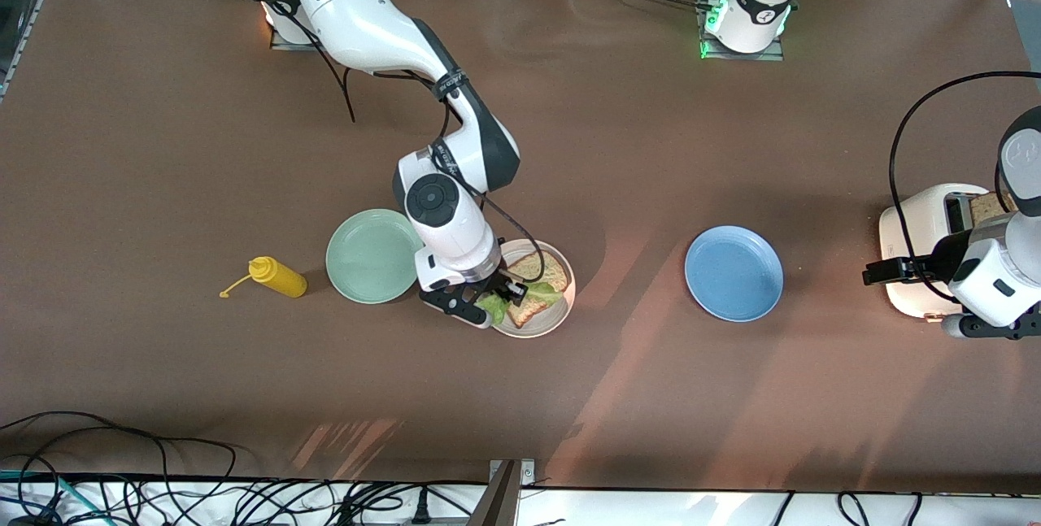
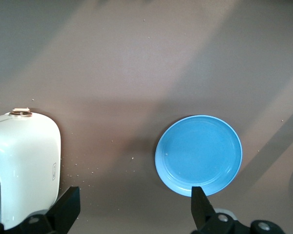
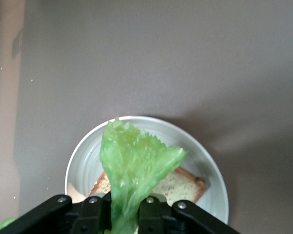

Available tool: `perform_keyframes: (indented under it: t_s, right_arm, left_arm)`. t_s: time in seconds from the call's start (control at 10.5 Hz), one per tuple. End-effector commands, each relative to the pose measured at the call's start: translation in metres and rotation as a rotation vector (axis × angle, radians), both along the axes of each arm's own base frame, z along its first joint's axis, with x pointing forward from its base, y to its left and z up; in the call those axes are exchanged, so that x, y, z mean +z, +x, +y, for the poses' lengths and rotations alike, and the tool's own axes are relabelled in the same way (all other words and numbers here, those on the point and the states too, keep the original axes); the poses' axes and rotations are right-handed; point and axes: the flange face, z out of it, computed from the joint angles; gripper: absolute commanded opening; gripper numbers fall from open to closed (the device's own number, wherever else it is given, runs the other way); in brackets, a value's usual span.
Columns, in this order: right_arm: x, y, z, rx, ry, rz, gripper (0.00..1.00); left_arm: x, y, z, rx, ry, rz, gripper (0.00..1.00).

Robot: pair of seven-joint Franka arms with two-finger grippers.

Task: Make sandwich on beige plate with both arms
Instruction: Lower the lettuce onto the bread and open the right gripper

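The beige plate (image 1: 561, 310) lies mid-table with a brown bread slice (image 1: 542, 269) on it. My right gripper (image 1: 506, 295) hangs low over the plate's edge, shut on a ruffled green lettuce leaf (image 1: 543, 293) that drapes across the bread. In the right wrist view the lettuce (image 3: 132, 163) rises from between the fingers, over the bread (image 3: 183, 185) and the plate (image 3: 85, 158). My left gripper (image 1: 882, 271) waits, open and holding nothing, beside the toaster at the left arm's end. Its fingertips (image 2: 69, 204) stand wide apart over bare table.
A mint-green plate (image 1: 374, 256) sits beside the beige one, with a yellow squeeze bottle (image 1: 278, 276) lying past it toward the right arm's end. A blue plate (image 1: 733, 272) (image 2: 199, 155) lies toward the left arm's end. The white toaster (image 1: 919, 225) (image 2: 24, 165) holds a bread slice (image 1: 988, 206).
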Motion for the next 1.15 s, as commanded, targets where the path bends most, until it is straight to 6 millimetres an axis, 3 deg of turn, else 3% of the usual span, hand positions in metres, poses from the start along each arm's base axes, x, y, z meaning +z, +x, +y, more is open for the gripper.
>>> perform_keyframes:
  t_s: [0.0, 0.1, 0.19, 0.29, 0.48, 0.67, 1.05]
  right_arm:
    - [-0.015, 0.004, 0.006, -0.029, 0.019, -0.019, 0.00]
    - [-0.023, 0.001, 0.012, -0.025, 0.025, -0.038, 0.00]
    - [-0.034, -0.002, 0.015, -0.021, 0.024, -0.048, 0.34]
    - [-0.038, -0.004, 0.019, -0.017, 0.026, -0.060, 0.48]
    - [-0.040, -0.012, 0.029, -0.030, 0.031, -0.053, 0.52]
    - [-0.041, -0.012, 0.029, -0.036, 0.021, -0.050, 1.00]
    - [-0.025, -0.010, 0.011, -0.047, -0.060, 0.051, 1.00]
  left_arm:
    - [0.003, -0.006, 0.001, -0.025, 0.020, 0.009, 1.00]
    - [0.004, -0.005, 0.001, -0.024, 0.021, 0.008, 1.00]
    - [0.003, -0.006, 0.001, -0.024, 0.022, 0.009, 1.00]
    - [0.003, -0.006, 0.001, -0.024, 0.022, 0.014, 1.00]
    - [0.003, -0.007, 0.001, -0.025, 0.021, 0.023, 1.00]
    - [0.003, -0.007, 0.001, -0.026, 0.021, 0.023, 1.00]
    - [-0.001, -0.008, 0.001, -0.026, 0.020, 0.029, 1.00]
